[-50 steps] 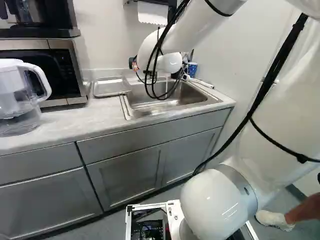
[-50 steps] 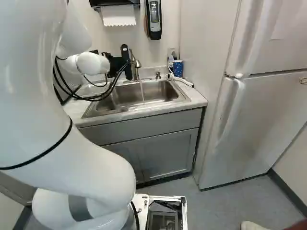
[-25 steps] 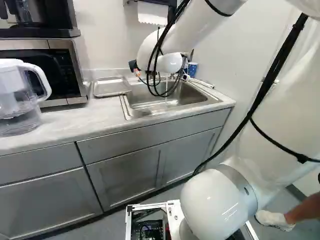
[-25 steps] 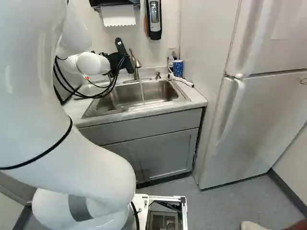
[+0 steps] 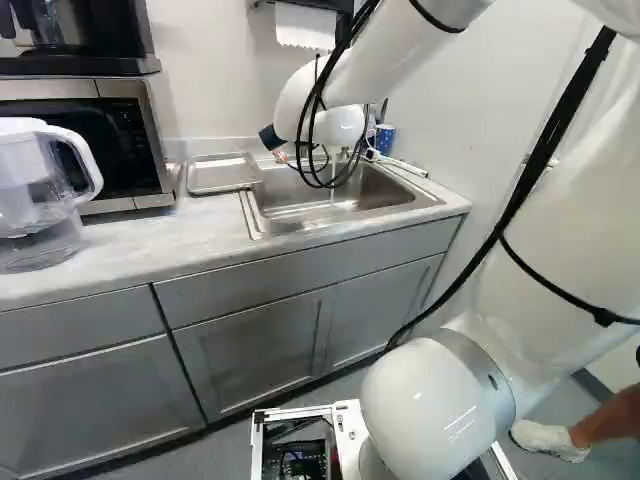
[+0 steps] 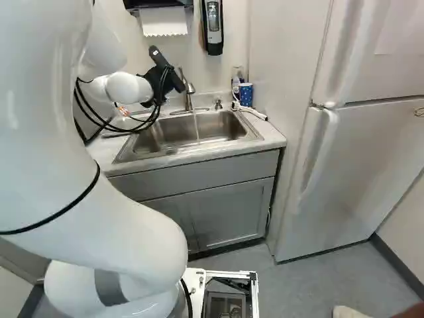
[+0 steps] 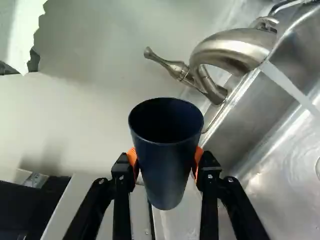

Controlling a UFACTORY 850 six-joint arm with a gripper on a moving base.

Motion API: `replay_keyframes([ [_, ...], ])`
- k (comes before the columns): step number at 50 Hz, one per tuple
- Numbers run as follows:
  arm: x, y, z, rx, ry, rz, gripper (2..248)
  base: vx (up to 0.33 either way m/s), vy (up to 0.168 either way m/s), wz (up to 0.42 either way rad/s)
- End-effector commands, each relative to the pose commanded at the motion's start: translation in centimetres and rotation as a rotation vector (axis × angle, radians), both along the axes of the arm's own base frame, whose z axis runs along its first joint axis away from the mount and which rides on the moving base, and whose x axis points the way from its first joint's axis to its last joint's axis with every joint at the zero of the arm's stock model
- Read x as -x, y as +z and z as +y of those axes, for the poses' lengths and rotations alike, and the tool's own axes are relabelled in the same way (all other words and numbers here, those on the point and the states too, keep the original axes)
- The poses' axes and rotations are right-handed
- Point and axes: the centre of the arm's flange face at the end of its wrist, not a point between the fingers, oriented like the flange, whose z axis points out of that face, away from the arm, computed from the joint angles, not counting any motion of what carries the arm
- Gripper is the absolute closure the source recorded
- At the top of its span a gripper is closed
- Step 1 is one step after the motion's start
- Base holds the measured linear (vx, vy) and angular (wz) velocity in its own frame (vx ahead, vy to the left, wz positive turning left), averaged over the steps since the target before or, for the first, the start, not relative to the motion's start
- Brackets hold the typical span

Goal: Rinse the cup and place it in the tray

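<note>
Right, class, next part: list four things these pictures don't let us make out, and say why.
- Cup's inside bottom: wrist view, lost in shadow, so any leftover water can't be judged.
- Sink drain: wrist view, cut off by the edge.
- Tray: right base view, mostly behind the arm.
- Pitcher's far side: left base view, cut off by the edge.

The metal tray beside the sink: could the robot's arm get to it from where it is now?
Probably yes. The tray lies close to the gripper, and nothing seems to block it from above. The microwave beside it may want some care, as the gripper is holding the cup.
</note>
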Motion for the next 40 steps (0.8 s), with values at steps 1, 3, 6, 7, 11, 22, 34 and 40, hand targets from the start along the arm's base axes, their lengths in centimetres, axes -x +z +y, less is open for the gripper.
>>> replay_keyframes([
  [1, 0.00, 0.00, 0.00, 0.007, 0.002, -0.002, 127, 0.000, 0.000, 0.000],
  [3, 0.00, 0.00, 0.00, 0.027, 0.006, -0.007, 127, 0.000, 0.000, 0.000],
  [6, 0.00, 0.00, 0.00, 0.057, 0.013, -0.014, 127, 0.000, 0.000, 0.000],
  [7, 0.00, 0.00, 0.00, 0.067, 0.015, -0.016, 127, 0.000, 0.000, 0.000],
  [11, 0.00, 0.00, 0.00, 0.107, 0.024, -0.026, 127, 0.000, 0.000, 0.000],
  [22, 0.00, 0.00, 0.00, 0.217, 0.049, -0.053, 127, 0.000, 0.000, 0.000],
  [34, 0.00, 0.00, 0.00, 0.336, 0.077, -0.082, 127, 0.000, 0.000, 0.000],
  [40, 0.00, 0.00, 0.00, 0.396, 0.090, -0.097, 127, 0.000, 0.000, 0.000],
])
